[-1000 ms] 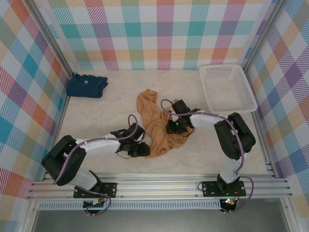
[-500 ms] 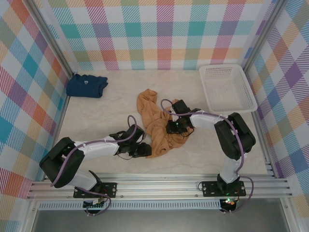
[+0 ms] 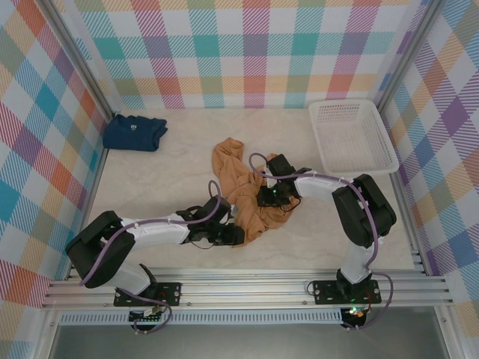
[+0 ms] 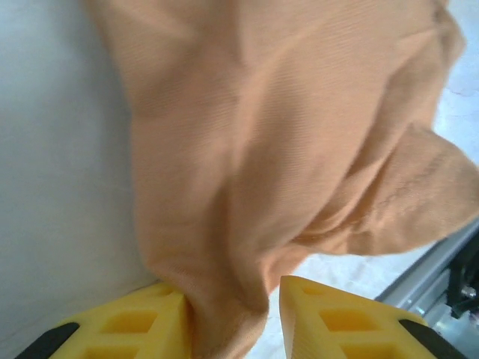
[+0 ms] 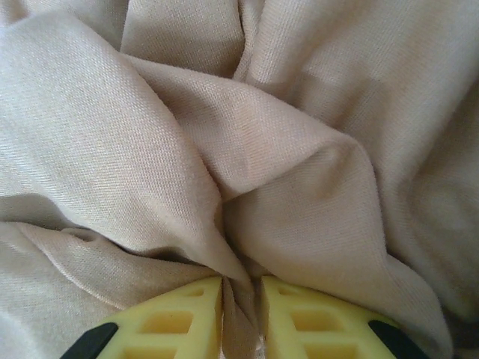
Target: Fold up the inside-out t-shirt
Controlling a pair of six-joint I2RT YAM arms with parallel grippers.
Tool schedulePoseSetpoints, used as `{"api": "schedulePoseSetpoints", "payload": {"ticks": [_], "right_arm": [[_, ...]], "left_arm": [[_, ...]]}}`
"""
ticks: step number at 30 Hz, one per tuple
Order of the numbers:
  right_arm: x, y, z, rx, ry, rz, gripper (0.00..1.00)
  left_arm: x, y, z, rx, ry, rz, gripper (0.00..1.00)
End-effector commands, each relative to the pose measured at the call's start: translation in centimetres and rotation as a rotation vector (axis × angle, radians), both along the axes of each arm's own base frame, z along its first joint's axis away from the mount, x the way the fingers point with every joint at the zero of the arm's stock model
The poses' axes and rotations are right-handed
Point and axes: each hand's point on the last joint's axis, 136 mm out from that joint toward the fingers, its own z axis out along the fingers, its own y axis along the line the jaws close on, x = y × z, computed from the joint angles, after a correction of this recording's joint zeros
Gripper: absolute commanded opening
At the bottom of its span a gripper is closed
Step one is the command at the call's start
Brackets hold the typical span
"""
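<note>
Now left gripper (image 3: 237, 234) moved right, pinching t-shirt (image 3: 239, 193)

The left arm lies low, stretched out to the right, with the left gripper (image 3: 233, 235) pointing right. Its yellow fingers (image 4: 127, 329) straddle a fold of the t-shirt (image 4: 262, 149) (pinched or merely flanked, I cannot tell). The right arm rises from its base, bends at the elbow and reaches leftward, the right gripper (image 3: 268, 200) low, its fingers (image 5: 314, 321) nearly together, nipping a thin pleat of cloth
</note>
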Motion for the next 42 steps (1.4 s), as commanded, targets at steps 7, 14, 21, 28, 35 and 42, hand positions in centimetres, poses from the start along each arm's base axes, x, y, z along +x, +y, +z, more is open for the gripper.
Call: {"api": "schedulePoseSetpoints", "payload": {"ticks": [7,14,21,28,35,42], "right_arm": [[-0.2,0.2,0.2,0.015,-0.006,0.017,0.20],[0.1,-0.9,0.2,-0.045,-0.038,0.031,0.22],[0.5,-1.4,0.8,-0.068,-0.065,0.051,0.24],[0.5,-0.9,4.0,-0.013,-0.141,0.086,0.31],[-3.4,-1.6,10.4,0.162,-0.318,0.152,0.42],[-7.5,0.9,12.6,0.426,-0.283,0.249,0.52]], "left_arm": [[0.0,-0.9,-0.1,-0.004,-0.001,-0.014,0.21],[1.5,-0.1,4.8,-0.114,-0.117,0.031,0.06],[3.2,1.6,11.1,-0.317,-0.192,0.119,0.05],[4.4,2.4,12.3,-0.348,-0.189,0.156,0.02],[5.2,3.0,12.2,-0.360,-0.178,0.195,0.00],[5.3,2.8,11.9,-0.359,-0.169,0.195,0.00]]}}
